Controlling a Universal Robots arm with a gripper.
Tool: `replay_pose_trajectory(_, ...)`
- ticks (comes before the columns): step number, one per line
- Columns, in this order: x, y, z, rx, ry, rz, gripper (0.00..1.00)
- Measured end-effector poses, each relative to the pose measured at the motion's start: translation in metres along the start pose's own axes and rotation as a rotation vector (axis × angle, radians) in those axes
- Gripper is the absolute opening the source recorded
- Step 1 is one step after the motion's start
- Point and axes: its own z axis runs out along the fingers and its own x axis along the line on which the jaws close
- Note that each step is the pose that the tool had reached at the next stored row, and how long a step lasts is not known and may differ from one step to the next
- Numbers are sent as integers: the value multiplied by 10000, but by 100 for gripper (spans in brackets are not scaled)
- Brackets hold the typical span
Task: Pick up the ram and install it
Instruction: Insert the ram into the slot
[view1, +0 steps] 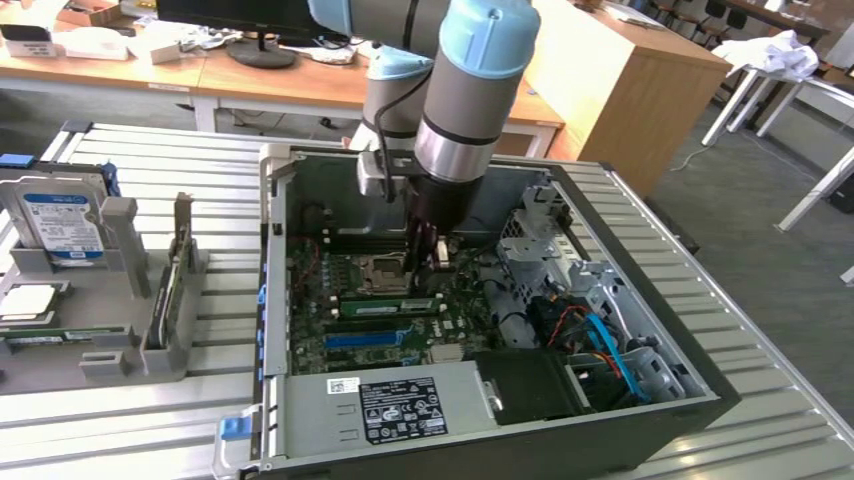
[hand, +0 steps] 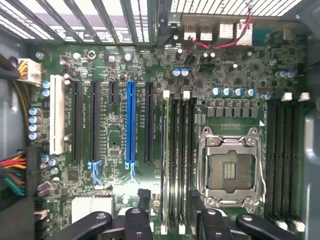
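Note:
The ram (view1: 384, 305) is a narrow green stick. It stands in a slot on the motherboard, between the CPU socket (view1: 380, 270) and the blue slot (view1: 360, 340). My gripper (view1: 437, 255) hangs inside the open computer case, just above the board and close to the socket. In the wrist view my gripper (hand: 167, 197) is open. Its two black fingers (hand: 141, 197) stand apart on either side of the memory slots (hand: 175, 150), with nothing held between them. From there I cannot pick out the ram's thin top edge with certainty.
The case walls (view1: 274, 300), the drive cage (view1: 561, 250) and the power supply (view1: 387, 400) crowd the board. Cables (view1: 601, 340) lie at the exterior view's right. A grey holder (view1: 114, 350) at the exterior view's left carries a blue-labelled hard drive (view1: 60, 225).

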Motion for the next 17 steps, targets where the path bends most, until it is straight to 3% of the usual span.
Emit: replay_pose_trajectory(17,-14,-2,-484,-38,7,29,43)
